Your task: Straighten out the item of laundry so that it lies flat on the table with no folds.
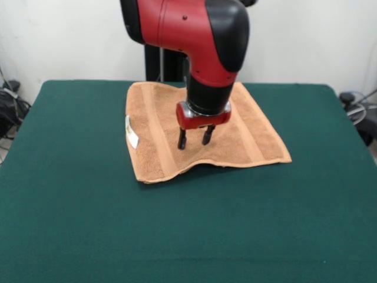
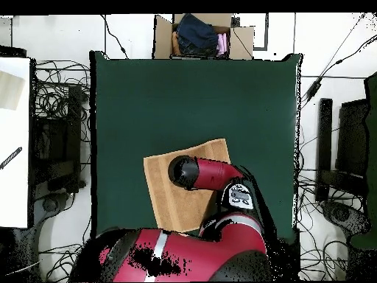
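Observation:
The tan terry towel point(image 1: 235, 138) lies spread on the dark green table point(image 1: 88, 224), at its far middle near the robot. Its woven bands run near the left and right edges, and a white label point(image 1: 132, 131) sits at the left edge. The front edge is slightly wavy and lifted near the middle. My gripper point(image 1: 194, 139) hangs just above the towel's centre with its two black fingers point(image 1: 182, 140) apart and empty. In the overhead view the towel point(image 2: 163, 190) shows partly under the red arm point(image 2: 210, 175), which hides the gripper.
A cardboard box with clothes point(image 2: 202, 35) stands beyond the table's far edge in the overhead view. Cables and equipment point(image 2: 55, 133) lie on the floor at both sides. A white surface point(image 2: 13, 140) is at the left.

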Controlling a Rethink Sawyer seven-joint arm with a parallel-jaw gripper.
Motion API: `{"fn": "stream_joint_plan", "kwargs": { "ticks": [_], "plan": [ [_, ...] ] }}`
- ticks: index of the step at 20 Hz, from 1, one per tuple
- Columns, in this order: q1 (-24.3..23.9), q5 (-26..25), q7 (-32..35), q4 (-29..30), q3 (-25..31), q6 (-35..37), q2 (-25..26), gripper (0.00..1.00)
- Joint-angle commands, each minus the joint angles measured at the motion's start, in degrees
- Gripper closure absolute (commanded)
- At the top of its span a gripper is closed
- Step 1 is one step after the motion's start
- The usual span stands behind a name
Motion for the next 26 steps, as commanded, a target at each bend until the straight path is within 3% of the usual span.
{"fn": "stream_joint_plan", "kwargs": {
  "ticks": [1,9,26],
  "plan": [
    [3.5,4.8,15.4,-5.8,1.7,2.0,4.2,0.00],
    [5.7,6.5,14.5,-10.4,-0.3,9.5,3.7,0.00],
    [-1.0,4.8,12.2,-8.8,5.5,-4.1,9.5,0.00]
  ]
}}
